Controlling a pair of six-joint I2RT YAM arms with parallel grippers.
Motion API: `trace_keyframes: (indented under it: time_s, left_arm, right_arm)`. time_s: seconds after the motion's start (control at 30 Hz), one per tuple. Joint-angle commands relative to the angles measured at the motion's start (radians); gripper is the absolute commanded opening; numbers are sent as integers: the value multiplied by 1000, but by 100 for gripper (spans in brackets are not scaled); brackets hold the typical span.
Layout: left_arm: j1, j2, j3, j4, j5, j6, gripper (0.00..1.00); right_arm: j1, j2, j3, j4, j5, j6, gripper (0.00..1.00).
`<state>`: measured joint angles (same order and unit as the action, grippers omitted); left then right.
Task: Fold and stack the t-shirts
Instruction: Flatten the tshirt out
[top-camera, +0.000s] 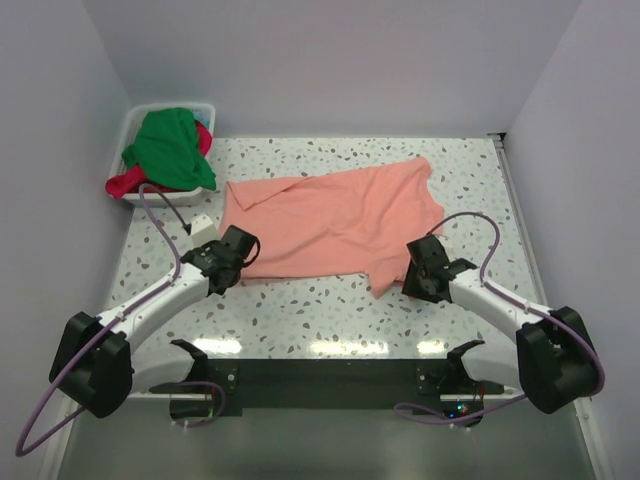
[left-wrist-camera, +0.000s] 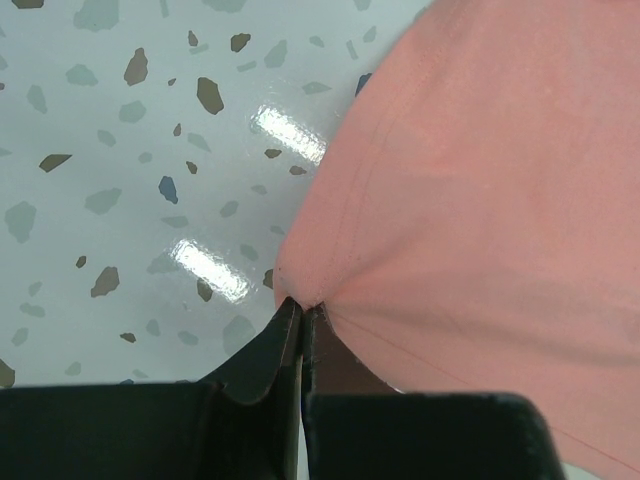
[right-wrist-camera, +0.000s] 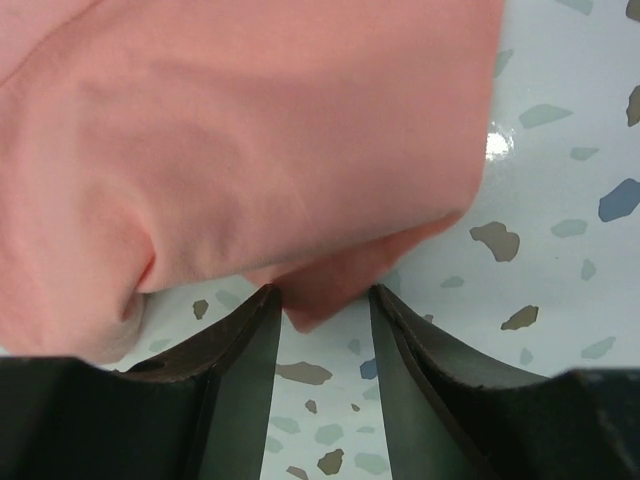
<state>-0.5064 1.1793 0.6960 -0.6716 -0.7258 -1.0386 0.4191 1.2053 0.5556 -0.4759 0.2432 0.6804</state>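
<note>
The salmon-pink t-shirt (top-camera: 330, 220), lying open on the table (top-camera: 300, 310), looks light and limp, best taken by its near hem corners — the wrist views show what the overhead hides: the left tool (left-wrist-camera: 301, 310) pinching the hem, the right tool (right-wrist-camera: 324, 292) spread around a corner, not yet gripping.

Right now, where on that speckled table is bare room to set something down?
Bare: the near strip between the pink shirt and the black base plate, and the far right corner past the shirt. Crowded: the far left, where the tub holds the green shirt.
</note>
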Motion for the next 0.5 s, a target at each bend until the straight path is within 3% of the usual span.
trace_keyframes:
  time_s: [0.0, 0.17, 0.27, 0.3, 0.47]
  left_arm:
    - [2, -4, 20, 12, -21, 6, 0]
    - [2, -17, 22, 9, -23, 9, 0]
    - [3, -21, 23, 6, -24, 11, 0]
    - [3, -21, 25, 3, -26, 11, 0]
    - [3, -33, 36, -11, -34, 11, 0]
  right_arm:
    - [3, 49, 26, -10, 8, 27, 42]
    - [4, 91, 40, -35, 28, 39, 34]
    - [3, 89, 41, -46, 37, 44, 12]
    - [3, 91, 44, -53, 39, 44, 0]
    - [9, 45, 56, -85, 60, 48, 0]
